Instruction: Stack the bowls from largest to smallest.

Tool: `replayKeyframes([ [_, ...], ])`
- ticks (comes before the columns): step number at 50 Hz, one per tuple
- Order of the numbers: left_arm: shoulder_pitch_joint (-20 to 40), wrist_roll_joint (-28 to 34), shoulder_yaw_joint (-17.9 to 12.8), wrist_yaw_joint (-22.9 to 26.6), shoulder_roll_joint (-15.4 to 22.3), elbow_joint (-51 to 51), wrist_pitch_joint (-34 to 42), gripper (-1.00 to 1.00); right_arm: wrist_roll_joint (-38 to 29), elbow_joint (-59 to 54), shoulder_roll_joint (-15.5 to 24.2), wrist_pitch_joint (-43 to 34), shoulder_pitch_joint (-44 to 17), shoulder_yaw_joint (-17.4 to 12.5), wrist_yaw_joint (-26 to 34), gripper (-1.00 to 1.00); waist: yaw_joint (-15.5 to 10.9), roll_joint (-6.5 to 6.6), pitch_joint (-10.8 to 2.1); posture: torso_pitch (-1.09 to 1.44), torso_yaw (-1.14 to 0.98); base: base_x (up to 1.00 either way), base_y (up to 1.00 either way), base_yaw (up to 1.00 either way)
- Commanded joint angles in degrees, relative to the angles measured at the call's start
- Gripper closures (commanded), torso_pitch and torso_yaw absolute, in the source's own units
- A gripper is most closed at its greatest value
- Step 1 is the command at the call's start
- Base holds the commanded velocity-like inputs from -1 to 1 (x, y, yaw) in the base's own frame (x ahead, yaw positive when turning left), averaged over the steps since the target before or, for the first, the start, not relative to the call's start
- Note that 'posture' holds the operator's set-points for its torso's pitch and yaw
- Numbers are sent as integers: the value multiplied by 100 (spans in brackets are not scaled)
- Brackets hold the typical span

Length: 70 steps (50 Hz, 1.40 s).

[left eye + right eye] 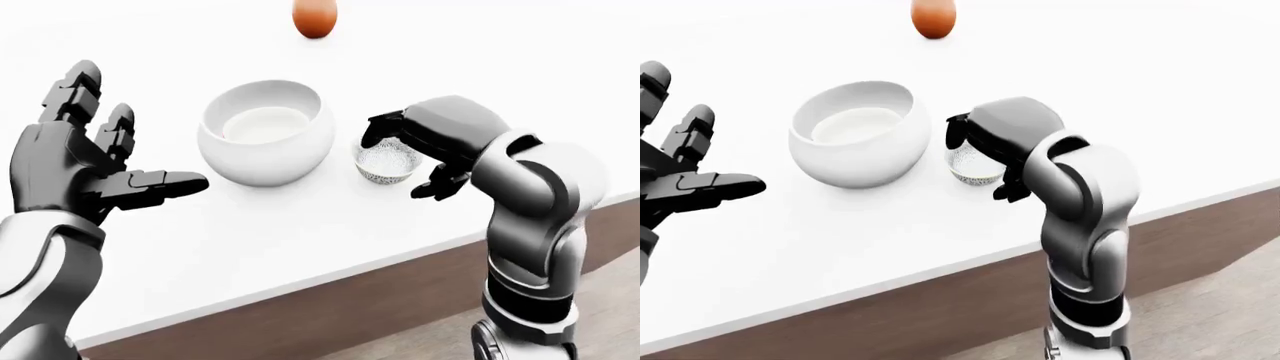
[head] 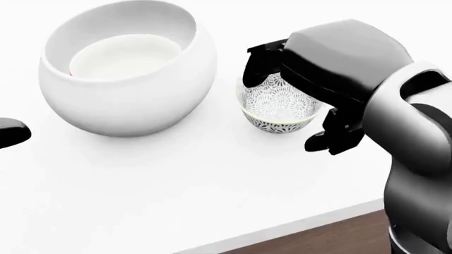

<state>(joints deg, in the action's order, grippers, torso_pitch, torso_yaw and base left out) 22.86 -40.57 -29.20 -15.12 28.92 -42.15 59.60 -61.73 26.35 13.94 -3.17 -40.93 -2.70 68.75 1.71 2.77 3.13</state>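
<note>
Your right hand [image 2: 297,100] arches over the small patterned bowl [image 2: 277,108], fingers [image 2: 258,66] curled loosely about its rim, not clamped. Your left hand [image 1: 90,161] hangs spread open, empty, left of the large white bowl [image 1: 265,131].

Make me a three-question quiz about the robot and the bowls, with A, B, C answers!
1. Where is the small patterned bowl?
A. right of the big white bowl, in the head view
B. inside the big bowl
C. on the floor

2. How many bowls show?
A. one
B. three
C. four

3. What is the left hand doing?
A. holding a bowl
B. holding the brown egg-shaped thing
C. open, holding nothing

Answers:
1 A, it stands on the white table beside the big bowl.
2 B, one big, one inside it and one small.
3 C, its fingers are spread, while the right hand has open fingers standing about the small bowl.
</note>
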Motion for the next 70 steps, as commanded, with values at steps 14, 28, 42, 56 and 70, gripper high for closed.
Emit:
replayKeyframes([
  [14, 35, 164, -54, 111, 13, -65, -272, -100, -21, -659, -18, 148, -105, 8, -868, -17, -16, -5, -157, 0, 0, 0, 0, 0],
  [28, -64, 294, -38, 206, -49, -117, -313, -100, -93, -958, -121, 228, 67, 46, -1175, -14, -33, -19, -167, 0, 0, 0, 0, 0],
  [42, 52, 241, -106, 199, -12, -125, -186, -100, 36, -1536, 28, 229, 134, -22, -1663, -12, -48, -35, -179, 0, 0, 0, 0, 0],
  [56, -58, 338, -87, 279, -60, -68, -325, -100, 52, -2022, 27, 315, 310, -8, -2115, 16, -65, -52, -191, 0, 0, 0, 0, 0],
  [70, -81, 441, -76, 363, -110, -45, -367, -100, 50, -1847, 20, 197, 184, -45, -2007, 100, -98, -76, -225, 0, 0, 0, 0, 0],
])
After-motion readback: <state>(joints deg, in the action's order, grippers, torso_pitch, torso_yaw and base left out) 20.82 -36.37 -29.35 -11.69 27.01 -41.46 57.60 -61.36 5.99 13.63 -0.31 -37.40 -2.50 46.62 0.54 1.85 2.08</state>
